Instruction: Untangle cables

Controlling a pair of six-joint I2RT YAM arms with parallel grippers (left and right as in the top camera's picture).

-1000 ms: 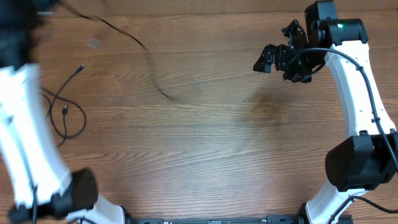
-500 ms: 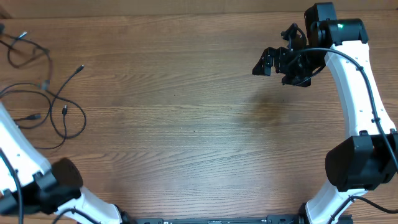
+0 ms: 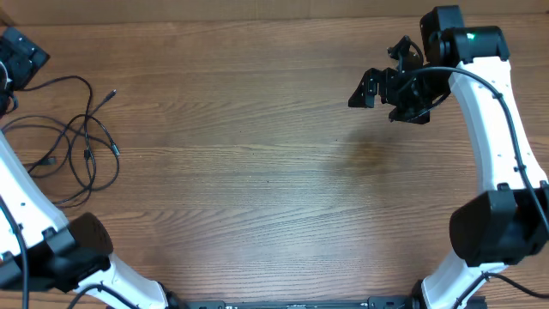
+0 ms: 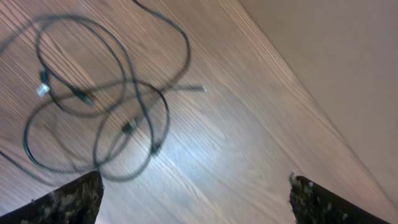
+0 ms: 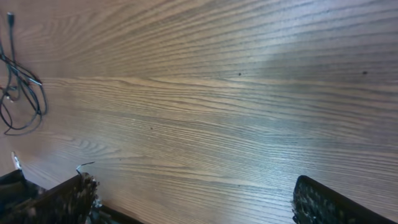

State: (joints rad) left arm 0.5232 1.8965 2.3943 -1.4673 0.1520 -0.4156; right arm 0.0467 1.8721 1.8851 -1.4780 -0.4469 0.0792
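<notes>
The cables (image 3: 88, 129) lie in a loose overlapping heap of thin black loops at the table's far left, small plugs showing at their ends. My left gripper (image 3: 19, 58) hangs at the back left corner, just beyond the heap. In the left wrist view it (image 4: 196, 200) stands open with bare wood between its fingers, and the cables (image 4: 127, 126) lie ahead of them, apart from both. My right gripper (image 3: 382, 69) is at the back right, far from the heap. It (image 5: 194, 202) is open and empty, with the cables (image 5: 25, 84) distant at the left edge.
The wooden table (image 3: 274, 172) stretches between the two arms. Its back edge meets a pale wall (image 4: 323, 56) close to the left gripper. The white arm bases stand at the front left (image 3: 77, 257) and front right (image 3: 489, 232).
The left arm has swung out to the back left corner. The cable it carried has dropped onto the heap, and its jaws have opened. The right arm has barely moved.
</notes>
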